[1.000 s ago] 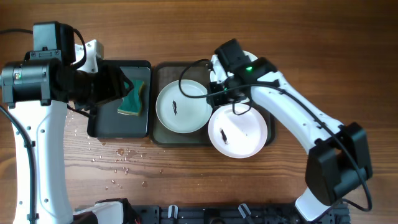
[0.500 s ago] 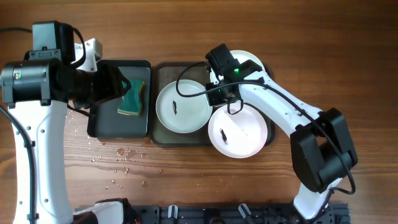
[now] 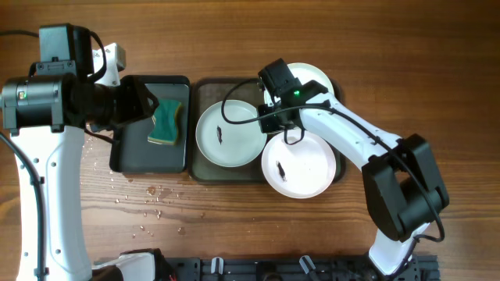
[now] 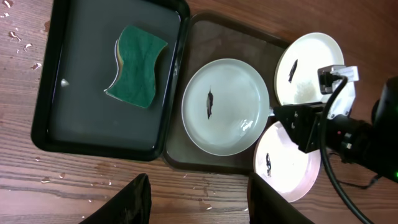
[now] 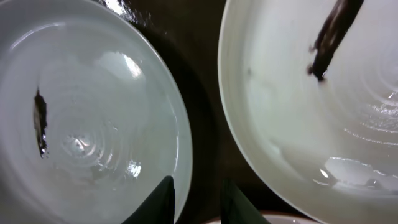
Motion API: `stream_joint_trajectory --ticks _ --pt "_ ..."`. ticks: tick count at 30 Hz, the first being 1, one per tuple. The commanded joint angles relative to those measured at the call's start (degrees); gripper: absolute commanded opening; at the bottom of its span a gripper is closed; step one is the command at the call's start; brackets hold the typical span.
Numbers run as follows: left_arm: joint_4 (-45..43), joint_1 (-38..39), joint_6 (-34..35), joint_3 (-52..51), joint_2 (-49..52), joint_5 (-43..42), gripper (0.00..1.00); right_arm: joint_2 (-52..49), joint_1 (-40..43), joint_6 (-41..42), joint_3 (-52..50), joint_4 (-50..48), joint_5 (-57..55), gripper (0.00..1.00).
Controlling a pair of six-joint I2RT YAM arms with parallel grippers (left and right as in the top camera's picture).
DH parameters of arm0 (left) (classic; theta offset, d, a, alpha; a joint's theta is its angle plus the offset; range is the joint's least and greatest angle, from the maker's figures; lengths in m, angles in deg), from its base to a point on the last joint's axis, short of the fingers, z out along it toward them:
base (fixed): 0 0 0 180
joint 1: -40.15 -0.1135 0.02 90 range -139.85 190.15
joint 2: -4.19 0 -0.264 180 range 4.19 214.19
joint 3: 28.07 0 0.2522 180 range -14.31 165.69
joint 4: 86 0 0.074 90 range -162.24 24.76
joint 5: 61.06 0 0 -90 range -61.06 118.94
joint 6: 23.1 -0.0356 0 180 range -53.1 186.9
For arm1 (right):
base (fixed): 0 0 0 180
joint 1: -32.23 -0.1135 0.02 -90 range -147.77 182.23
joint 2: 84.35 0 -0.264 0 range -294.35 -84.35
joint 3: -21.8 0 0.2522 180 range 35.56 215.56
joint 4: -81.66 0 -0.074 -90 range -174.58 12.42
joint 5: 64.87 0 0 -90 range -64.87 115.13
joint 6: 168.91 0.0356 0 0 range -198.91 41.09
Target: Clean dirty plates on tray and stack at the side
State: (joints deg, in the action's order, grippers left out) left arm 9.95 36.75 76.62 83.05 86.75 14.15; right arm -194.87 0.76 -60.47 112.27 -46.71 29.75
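Sponge [image 3: 165, 123] in small tray [image 3: 129, 160]; large tray [image 3: 205, 168] right, bearing plates [image 3: 230, 134].

Robot test bench — wood-grain tabletop [image 3: 234, 234], black mounting rail [image 3: 273, 269] along its near edge — cabled white arm [image 3: 359, 144].

The right gripper [image 5: 198, 193] has moved down, so the middle plate [image 3: 229, 134] now shows its rim between the parted jaws. The left gripper [image 4: 198, 183] has barely moved, with the sponge [image 3: 166, 122] ahead of its jaws.
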Motion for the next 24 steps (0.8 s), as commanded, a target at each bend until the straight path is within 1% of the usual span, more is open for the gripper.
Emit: stream_joint_trajectory --ticks 1,3,7,12,15,17,19,24 --pt "-0.3 -0.1 -0.3 0.9 0.4 0.8 0.46 -0.7 0.0 2.6 -1.7 -0.8 -0.1 0.25" --pt "-0.3 -0.1 -0.3 0.9 0.4 1.2 0.46 -0.7 0.0 2.8 -2.1 -1.2 0.2 0.21" --pt "-0.3 -0.1 -0.3 0.9 0.4 1.9 0.46 -0.7 0.0 4.3 -3.2 -2.4 0.6 0.21" --pt "-0.3 -0.1 -0.3 0.9 0.4 2.0 0.45 -0.8 0.0 4.5 -5.0 -5.5 5.1 0.2" --pt "-0.3 -0.1 -0.3 0.9 0.4 2.0 0.45 -0.8 0.0 4.5 -5.0 -5.6 5.1 0.19" --pt "-0.3 -0.1 -0.3 0.9 0.4 2.0 0.45 -0.8 0.0 4.7 -5.1 -5.6 5.1 0.16" --pt "-0.3 -0.1 -0.3 0.9 0.4 2.0 0.44 -0.8 0.0 5.0 -5.1 -5.6 5.0 0.15" --pt "-0.3 -0.1 -0.3 0.9 0.4 2.0 0.44 -1.1 0.0 5.7 -5.2 -5.9 4.0 0.16"
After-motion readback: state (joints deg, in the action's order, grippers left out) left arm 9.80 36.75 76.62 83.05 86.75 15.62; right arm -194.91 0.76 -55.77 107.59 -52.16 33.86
